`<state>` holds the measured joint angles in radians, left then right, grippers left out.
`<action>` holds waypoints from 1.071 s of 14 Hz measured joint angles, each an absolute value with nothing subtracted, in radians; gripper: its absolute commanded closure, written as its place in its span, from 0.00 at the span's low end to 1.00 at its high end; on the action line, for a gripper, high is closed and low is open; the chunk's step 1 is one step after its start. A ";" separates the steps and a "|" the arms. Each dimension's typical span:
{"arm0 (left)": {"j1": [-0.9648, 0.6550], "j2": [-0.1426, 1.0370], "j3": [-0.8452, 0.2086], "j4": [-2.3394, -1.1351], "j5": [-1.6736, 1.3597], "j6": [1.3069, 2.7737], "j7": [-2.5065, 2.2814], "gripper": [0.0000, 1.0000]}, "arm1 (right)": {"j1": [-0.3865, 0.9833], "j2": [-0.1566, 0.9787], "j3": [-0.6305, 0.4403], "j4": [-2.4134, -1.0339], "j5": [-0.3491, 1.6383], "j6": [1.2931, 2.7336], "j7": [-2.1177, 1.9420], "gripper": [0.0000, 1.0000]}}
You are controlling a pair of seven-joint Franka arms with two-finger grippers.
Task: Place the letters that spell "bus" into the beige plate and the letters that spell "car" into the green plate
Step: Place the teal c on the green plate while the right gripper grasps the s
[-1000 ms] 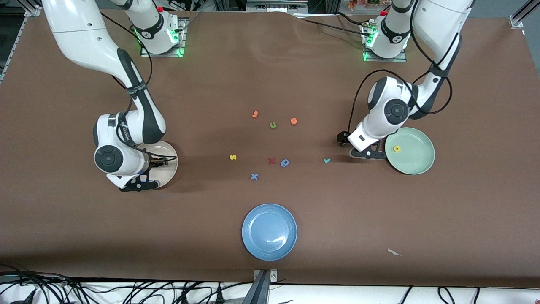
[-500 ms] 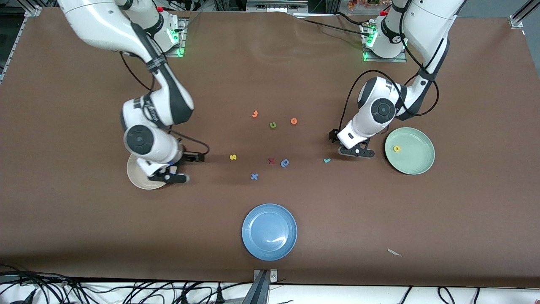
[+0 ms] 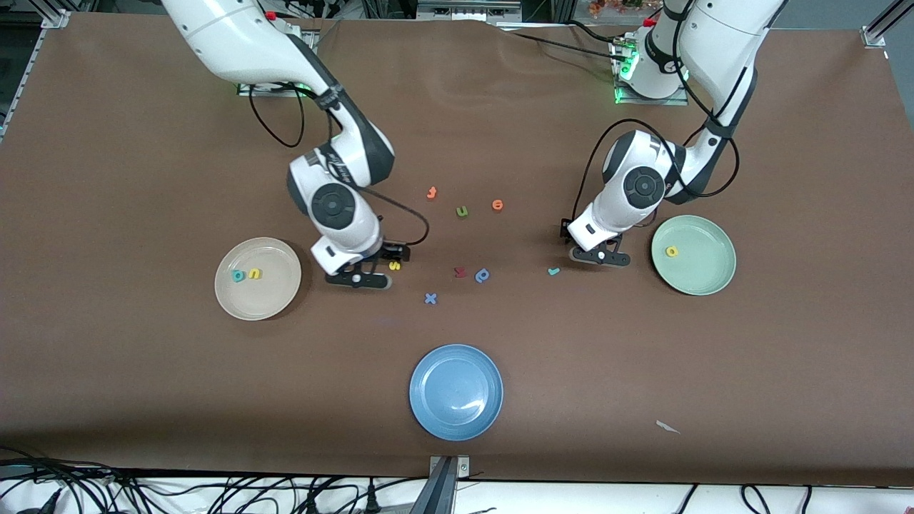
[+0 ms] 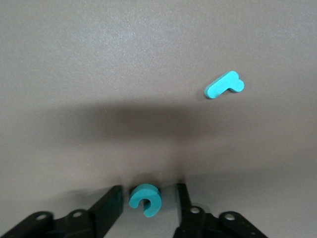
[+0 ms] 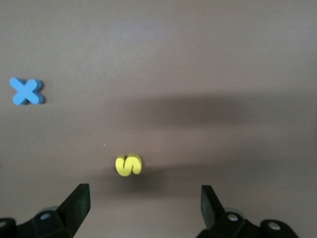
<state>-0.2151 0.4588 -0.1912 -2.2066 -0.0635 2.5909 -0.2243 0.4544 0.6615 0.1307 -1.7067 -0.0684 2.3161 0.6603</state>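
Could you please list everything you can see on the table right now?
Table: one, brown.
Plates: three; beige plate toward the right arm's end, green plate toward the left arm's end, blue plate nearest the front camera.
In the beige plate: teal b, yellow u.
In the green plate: yellow a.
Loose on the table: yellow s, teal r, teal c.
Other letters, mid-table: two orange letters, green u, red letter, blue round letter, blue x.
Paper scrap: one, white.
Right gripper: open over the yellow s.
Left gripper: open, astride the teal c.
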 measured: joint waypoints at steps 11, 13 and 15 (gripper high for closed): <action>-0.202 0.450 -0.177 -2.198 -0.021 2.587 -0.223 1.00 | 0.488 0.720 0.131 -1.705 -0.139 2.386 0.662 0.44; -0.153 0.428 -0.172 -2.190 0.069 2.579 -0.223 1.00 | 0.490 0.721 0.131 -1.705 -0.163 2.401 0.662 0.44; -0.102 0.393 -0.170 -2.184 0.123 2.544 -0.222 1.00 | 0.490 0.722 0.130 -1.705 -0.171 2.411 0.662 0.44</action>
